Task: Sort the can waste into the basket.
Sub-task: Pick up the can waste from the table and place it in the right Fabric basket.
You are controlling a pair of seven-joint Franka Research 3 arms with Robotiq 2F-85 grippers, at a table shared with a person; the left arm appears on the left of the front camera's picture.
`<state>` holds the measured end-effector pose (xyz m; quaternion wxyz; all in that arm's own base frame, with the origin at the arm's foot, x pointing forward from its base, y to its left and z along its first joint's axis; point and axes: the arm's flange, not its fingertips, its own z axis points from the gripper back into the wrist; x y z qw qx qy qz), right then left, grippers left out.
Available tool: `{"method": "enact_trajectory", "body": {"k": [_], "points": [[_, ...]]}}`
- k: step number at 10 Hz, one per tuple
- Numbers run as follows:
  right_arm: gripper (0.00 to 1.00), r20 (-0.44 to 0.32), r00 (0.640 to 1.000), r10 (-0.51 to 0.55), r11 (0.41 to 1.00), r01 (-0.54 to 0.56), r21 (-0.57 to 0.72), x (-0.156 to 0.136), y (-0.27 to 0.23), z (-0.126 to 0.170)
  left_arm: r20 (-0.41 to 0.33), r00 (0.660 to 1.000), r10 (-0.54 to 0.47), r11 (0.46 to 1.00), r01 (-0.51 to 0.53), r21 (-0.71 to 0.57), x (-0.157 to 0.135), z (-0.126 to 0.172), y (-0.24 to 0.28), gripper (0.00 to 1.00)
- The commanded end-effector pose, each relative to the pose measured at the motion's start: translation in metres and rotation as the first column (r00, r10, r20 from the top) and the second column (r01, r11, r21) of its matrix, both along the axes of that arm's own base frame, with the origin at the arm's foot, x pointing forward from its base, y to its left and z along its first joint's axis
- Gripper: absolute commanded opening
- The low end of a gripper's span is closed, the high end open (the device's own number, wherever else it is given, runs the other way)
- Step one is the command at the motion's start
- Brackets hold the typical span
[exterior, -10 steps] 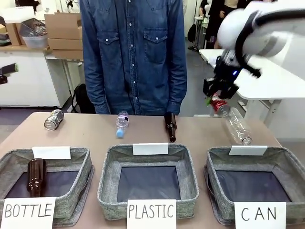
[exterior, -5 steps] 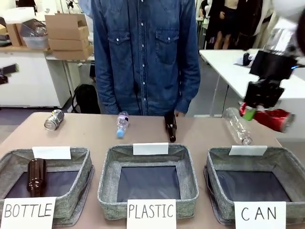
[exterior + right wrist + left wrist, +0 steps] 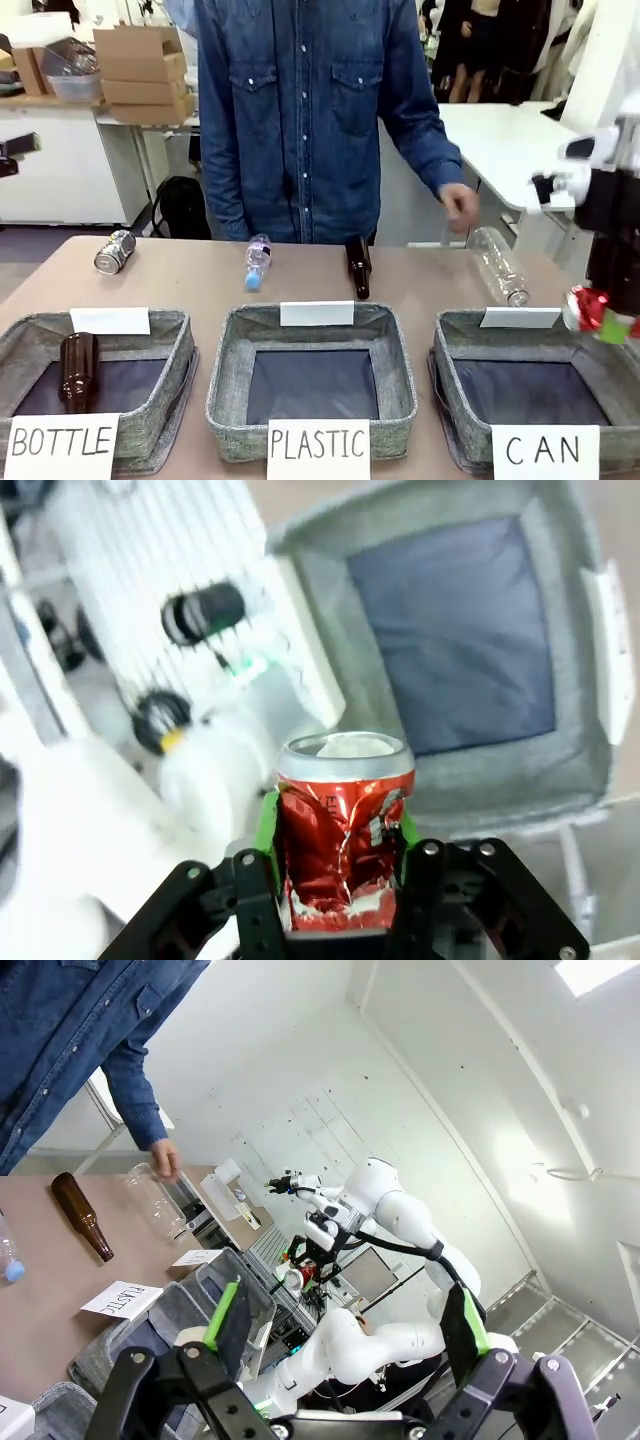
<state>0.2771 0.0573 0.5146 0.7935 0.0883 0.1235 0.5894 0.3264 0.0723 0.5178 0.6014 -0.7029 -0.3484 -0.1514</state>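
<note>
A crushed red can (image 3: 583, 308) hangs above the far right corner of the grey basket (image 3: 460, 335) signed "CAN". My right gripper (image 3: 598, 318) is shut on it. In the right wrist view the red can (image 3: 342, 790) sits between the green pads of the right gripper (image 3: 337, 845), with the basket (image 3: 330, 590) below and ahead. A silvery can (image 3: 113, 250) lies on the table at the far left. My left gripper (image 3: 345, 1320) is open and holds nothing, well above the table. From there the red can (image 3: 297, 1278) shows far off.
Baskets signed "PLASTIC" (image 3: 232, 350) and "BOTTLE" (image 3: 170, 340) stand to the left, the latter holding a brown bottle (image 3: 77, 370). A clear bottle (image 3: 497, 265), a brown bottle (image 3: 358, 265) and a small plastic bottle (image 3: 256, 260) lie behind them. The person's hand (image 3: 460, 205) hovers over the far edge.
My right arm has carried the red can rightward and down, from above the clear bottle to the CAN basket's far right corner. The person's hand has come forward.
</note>
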Motion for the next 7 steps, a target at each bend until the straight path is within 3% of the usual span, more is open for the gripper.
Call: {"method": "enact_trajectory", "body": {"k": [1, 7], "points": [[0.34, 0.025, 0.981, 0.193, 0.981, -0.192, -0.028, -0.0024, -0.0164, -0.0061, 0.028, 1.0, 0.004, 1.0, -0.003, -0.019, -0.0001, 0.002, -0.0014, 1.0], [0.34, 0.031, 0.985, 0.17, 0.985, -0.169, -0.018, -0.0008, -0.0183, -0.0114, 0.028, 1.0, 0.004, 1.0, -0.003, -0.019, -0.0001, 0.002, -0.0014, 1.0]]}}
